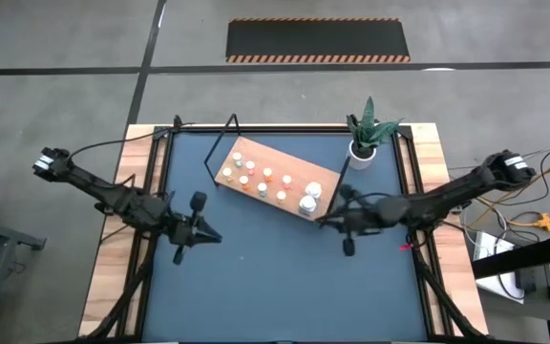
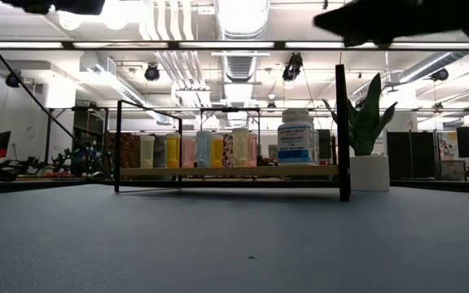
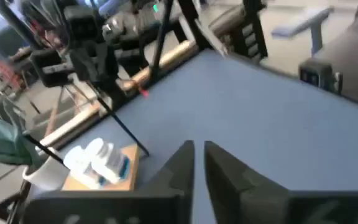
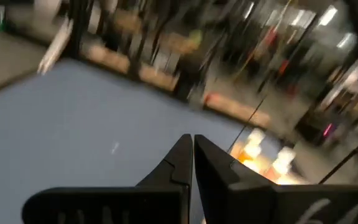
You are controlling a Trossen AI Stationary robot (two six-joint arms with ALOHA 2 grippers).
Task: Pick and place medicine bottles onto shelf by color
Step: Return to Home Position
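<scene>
The shelf (image 1: 277,179), a light-brown board in a thin black frame, stands at the middle of the table toward its far side. Several small medicine bottles (image 1: 256,178) stand upright on it, white, orange and yellowish, with two bigger white ones (image 1: 309,199) at its right end. The low view shows them in a row (image 2: 206,150), the big labelled one (image 2: 297,138) at the right. My left gripper (image 1: 217,235) hovers shut and bare left of the shelf's near edge. My right gripper (image 1: 324,222) hovers shut and bare just near the shelf's right end.
A white pot with a green plant (image 1: 364,143) stands at the far right, close to the shelf's right end. Wooden borders and black rails (image 1: 151,191) run along the table's sides. The dark blue tabletop (image 1: 275,287) lies open nearer than the grippers.
</scene>
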